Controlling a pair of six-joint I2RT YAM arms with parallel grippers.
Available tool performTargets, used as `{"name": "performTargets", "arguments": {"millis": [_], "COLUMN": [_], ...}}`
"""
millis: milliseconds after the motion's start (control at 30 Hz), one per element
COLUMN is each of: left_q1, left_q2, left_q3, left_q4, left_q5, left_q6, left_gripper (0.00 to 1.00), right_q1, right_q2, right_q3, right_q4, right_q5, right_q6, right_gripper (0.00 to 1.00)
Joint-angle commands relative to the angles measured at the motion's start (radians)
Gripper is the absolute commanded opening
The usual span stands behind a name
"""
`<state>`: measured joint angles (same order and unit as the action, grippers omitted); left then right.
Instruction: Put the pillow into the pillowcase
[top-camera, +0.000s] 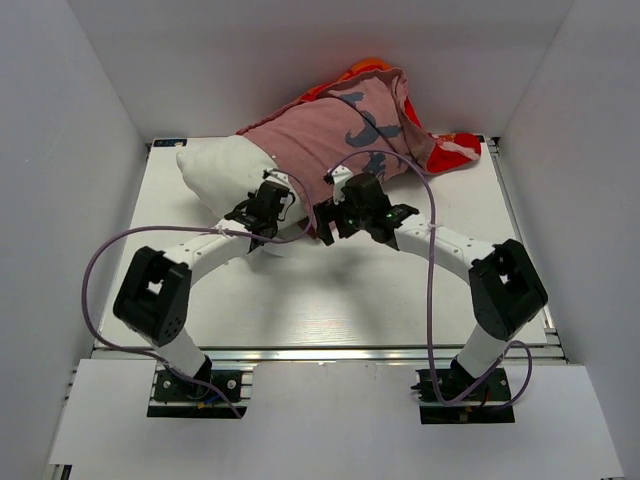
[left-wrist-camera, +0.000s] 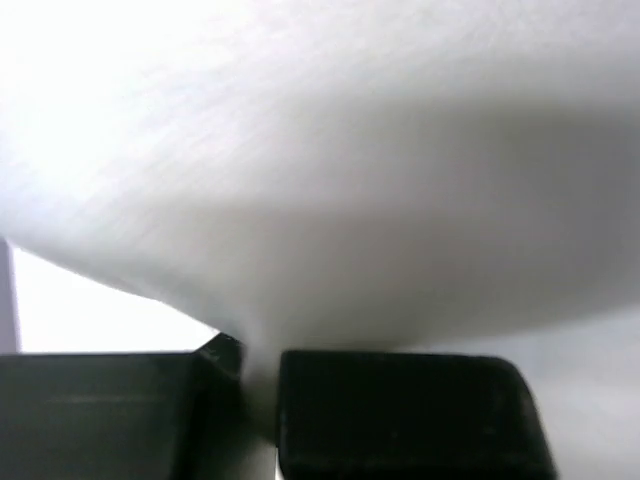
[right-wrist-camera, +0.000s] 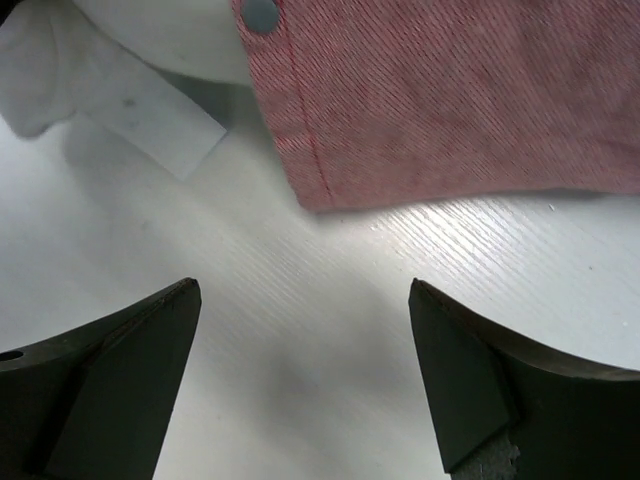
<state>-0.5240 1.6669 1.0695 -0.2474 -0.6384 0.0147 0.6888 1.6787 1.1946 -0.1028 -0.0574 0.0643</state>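
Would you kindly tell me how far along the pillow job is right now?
Done: part of the pillow sits inside the pillowcase. In hand: the left hand pinches the pillow's exposed white end; the right hand is open over the table by the case's hem. Left: the white end sticks out and needs covering.

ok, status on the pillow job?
Left fingers shut on pillow at its bare end. Right fingers open over table, short of pillowcase hem. Pillow partly sleeved, left end out. Nothing blocking.
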Motion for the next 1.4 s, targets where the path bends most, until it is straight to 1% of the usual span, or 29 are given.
{"name": "performTargets", "arguments": {"millis": [0,33,133,267,367,400,433,467,500,533,567,600,667,700,733,800,867,900,967,1000,1067,1100,1133,1167,1200,1267,1300,1333,1367], "left_q1": [-0.016,-0.016,-0.016,-0.016,-0.014,-0.016,-0.014,-0.014,-0.013,-0.013,-0.011,-0.010,-0.005,-0.002,0.001,0.005,0.009,0.009,0.012,0.010,0.010,0.010,0.012,0.013,0.015,0.027,0.028,0.028,0.028], "left_q2": [-0.139,-0.150,-0.186,-0.226,-0.243,-0.245,-0.248,-0.248,-0.248,-0.246,-0.245,-0.243,-0.240,-0.239,-0.237,-0.242,-0.245,-0.245,-0.242,-0.237,-0.222,-0.217,-0.214,-0.216,-0.217,-0.220,-0.222,-0.223,-0.234], "left_q3": [0.093,0.099,0.112,0.122,0.136,0.138,0.139,0.139,0.138,0.138,0.136,0.135,0.133,0.133,0.133,0.133,0.139,0.145,0.190,0.211,0.265,0.340,0.378,0.417,0.487,0.539,0.559,0.578,0.577], "left_q4": [-0.027,-0.039,-0.073,-0.096,-0.118,-0.122,-0.127,-0.130,-0.135,-0.138,-0.139,-0.142,-0.144,-0.142,-0.144,-0.136,-0.136,-0.141,-0.153,-0.164,-0.171,-0.184,-0.179,-0.171,-0.152,-0.113,-0.077,-0.058,-0.024], "left_q5": [0.210,0.247,0.276,0.338,0.355,0.356,0.353,0.352,0.350,0.350,0.348,0.350,0.355,0.356,0.362,0.376,0.411,0.428,0.518,0.558,0.675,0.701,0.723,0.761,0.779,0.880,0.910,0.943,0.994], "left_q6": [-0.074,-0.081,-0.117,-0.168,-0.189,-0.191,-0.194,-0.194,-0.194,-0.194,-0.194,-0.194,-0.194,-0.196,-0.194,-0.199,-0.213,-0.217,-0.237,-0.245,-0.266,-0.274,-0.282,-0.300,-0.317,-0.375,-0.393,-0.413,-0.453], "left_gripper": [0.00,0.00,0.00,0.00,0.00,0.00,0.00,0.00,0.00,0.00,0.00,0.00,0.00,0.00,0.00,0.00,0.00,0.00,0.00,0.00,0.00,0.00,0.00,0.00,0.00,0.00,0.00,0.00,0.00], "right_q1": [0.008,0.008,0.017,0.029,0.028,0.028,0.028,0.026,0.022,0.017,0.014,0.014,0.014,0.014,0.014,0.014,0.014,0.003,0.002,0.009,0.024,0.028,0.029,0.028,0.029,0.032,0.034,0.032,0.008], "right_q2": [0.021,0.027,0.082,0.180,0.243,0.265,0.271,0.273,0.257,0.240,0.215,0.154,0.086,0.020,-0.006,-0.075,-0.121,-0.176,-0.232,-0.258,-0.238,-0.184,-0.151,-0.081,-0.045,0.059,0.096,0.131,0.201], "right_q3": [0.066,0.074,0.118,0.181,0.195,0.195,0.194,0.188,0.156,0.134,0.105,0.074,-0.020,-0.051,-0.082,-0.151,-0.177,-0.173,-0.149,-0.069,0.076,0.265,0.368,0.467,0.643,0.796,0.863,0.979,1.031], "right_q4": [0.075,0.087,0.091,0.061,0.083,0.087,0.092,0.092,0.092,0.124,0.132,0.158,0.175,0.182,0.192,0.196,0.195,0.190,0.210,0.212,0.161,0.129,0.105,0.027,0.006,-0.059,-0.083,-0.110,-0.159], "right_q5": [0.004,0.007,0.053,0.198,0.348,0.428,0.459,0.484,0.499,0.495,0.478,0.447,0.421,0.371,0.354,0.268,0.182,0.027,-0.105,-0.204,-0.234,-0.274,-0.289,-0.318,-0.335,-0.349,-0.338,-0.320,-0.294], "right_q6": [0.075,0.080,0.088,0.094,0.065,0.040,0.023,0.011,-0.009,-0.017,-0.027,-0.041,-0.061,-0.061,-0.060,-0.093,-0.106,-0.106,-0.101,-0.083,-0.042,0.007,0.038,0.060,0.083,0.126,0.130,0.134,0.141], "right_gripper": [0.89,0.89,0.90,0.89,0.89,0.88,0.87,0.83,0.73,0.67,0.61,0.51,0.40,0.29,0.22,0.00,0.00,0.00,0.00,0.00,0.00,0.00,0.00,0.00,0.00,0.00,0.00,0.00,0.00]}}
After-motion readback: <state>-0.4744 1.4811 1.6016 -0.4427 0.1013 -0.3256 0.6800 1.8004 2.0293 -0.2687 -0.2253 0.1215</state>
